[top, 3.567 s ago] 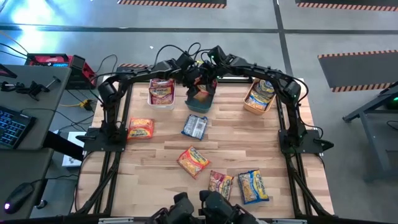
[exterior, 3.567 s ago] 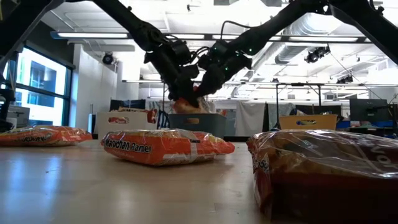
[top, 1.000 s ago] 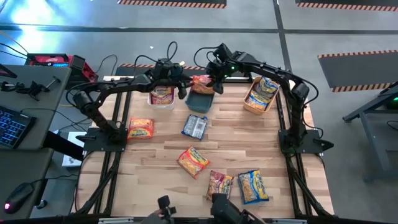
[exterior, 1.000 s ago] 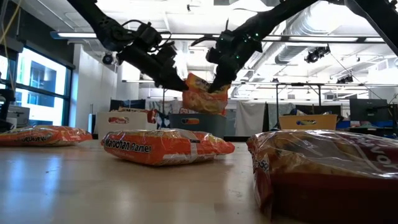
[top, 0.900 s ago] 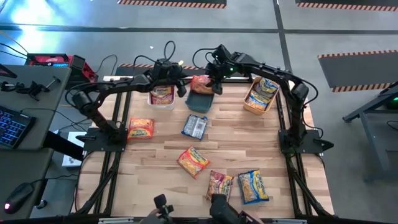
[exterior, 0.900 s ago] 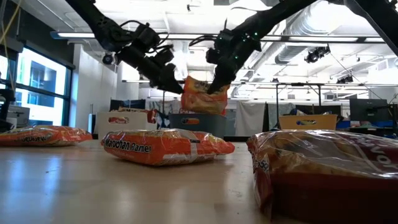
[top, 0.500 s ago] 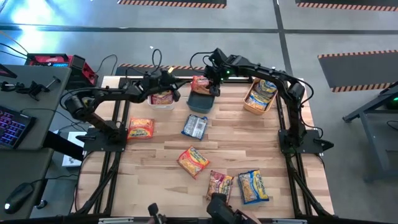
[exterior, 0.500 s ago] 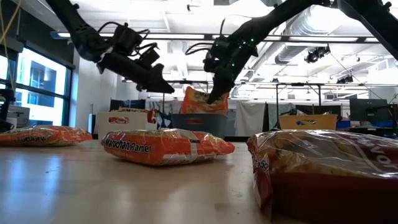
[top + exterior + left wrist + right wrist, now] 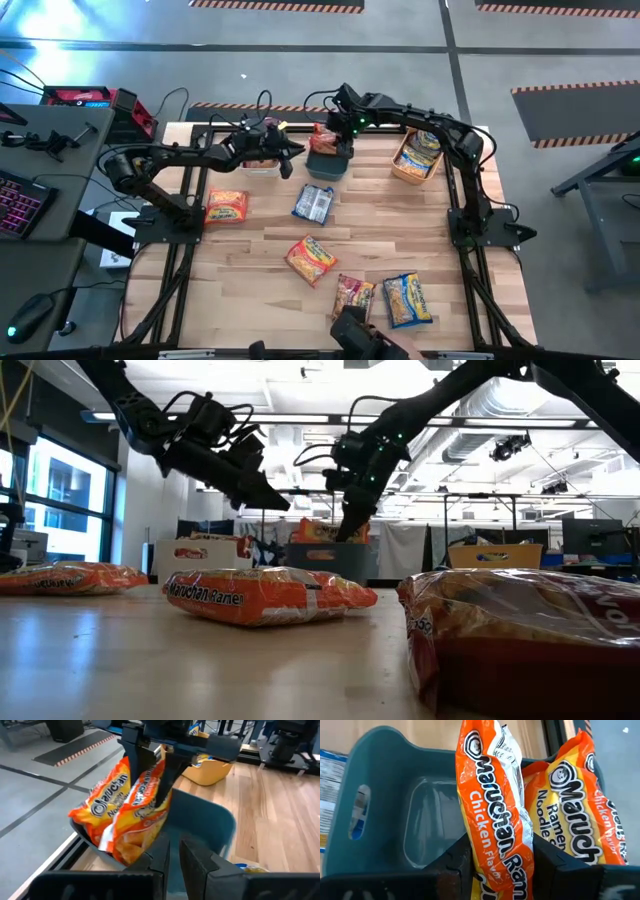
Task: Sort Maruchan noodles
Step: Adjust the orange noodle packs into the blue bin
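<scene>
My right gripper is over the teal bin at the far middle of the table, part open, with an orange noodle packet between its fingers. A second orange packet stands in the bin, leaning against its wall. My left gripper hovers shut between the white bin and the teal bin, and touches nothing. Several packets lie flat on the table: an orange one, a blue one, another orange one, a pink-red one and a blue-and-yellow one. My right gripper has the orange packet between its two fingers at the packet's upper end. The fingers come from above, slanting down. The packet is upright below them, down inside the teal bin. Whether its lower end touches the bin's floor I cannot tell.
The white bin holds pink-red packets. An orange bin at the far right holds blue-and-yellow packets. Black frame bars run along the table's left and right edges. Bare wood lies in the middle, between the bins and the loose packets.
My left gripper has let go of the orange packet, drawn away from it toward the table's left and near side, and shut. My right gripper has sunk with the packet, which has gone from hanging above the teal bin to standing down inside it.
</scene>
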`<state>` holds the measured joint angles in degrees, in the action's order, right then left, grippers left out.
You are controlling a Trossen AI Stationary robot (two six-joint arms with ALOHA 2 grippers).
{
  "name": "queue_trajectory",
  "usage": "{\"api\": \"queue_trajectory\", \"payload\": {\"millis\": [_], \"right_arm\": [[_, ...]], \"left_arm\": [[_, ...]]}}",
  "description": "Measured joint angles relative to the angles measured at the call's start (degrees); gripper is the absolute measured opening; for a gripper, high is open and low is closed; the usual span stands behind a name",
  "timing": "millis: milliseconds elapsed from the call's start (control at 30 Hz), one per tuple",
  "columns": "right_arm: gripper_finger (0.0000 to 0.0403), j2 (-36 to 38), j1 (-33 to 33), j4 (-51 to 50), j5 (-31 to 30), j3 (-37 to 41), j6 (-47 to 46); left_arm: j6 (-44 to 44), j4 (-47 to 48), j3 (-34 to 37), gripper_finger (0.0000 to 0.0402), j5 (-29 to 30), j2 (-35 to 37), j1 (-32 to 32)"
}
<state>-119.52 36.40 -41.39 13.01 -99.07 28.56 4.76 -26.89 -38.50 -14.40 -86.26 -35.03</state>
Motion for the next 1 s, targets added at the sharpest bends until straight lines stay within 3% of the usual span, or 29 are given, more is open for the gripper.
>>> {"api": "queue_trajectory", "payload": {"millis": [267, 667, 1000], "right_arm": [[0.0112, -0.20, 2.22, -0.22, -0.78, 0.00, 2.20], [0.0112, -1.49, 2.80, 0.22, -0.39, -0.04, 13.48], [0.0112, -2.38, 2.39, 1.23, -1.39, -0.09, 13.92]], "left_arm": [[-2.04, -0.01, 0.00, 0.0021, 1.07, 0.00, 0.26], [-2.09, 0.01, 0.00, 0.0020, 3.11, 0.00, 1.20], [-1.53, 0.02, 0.00, 0.0020, 3.30, 0.00, 1.77]]}}
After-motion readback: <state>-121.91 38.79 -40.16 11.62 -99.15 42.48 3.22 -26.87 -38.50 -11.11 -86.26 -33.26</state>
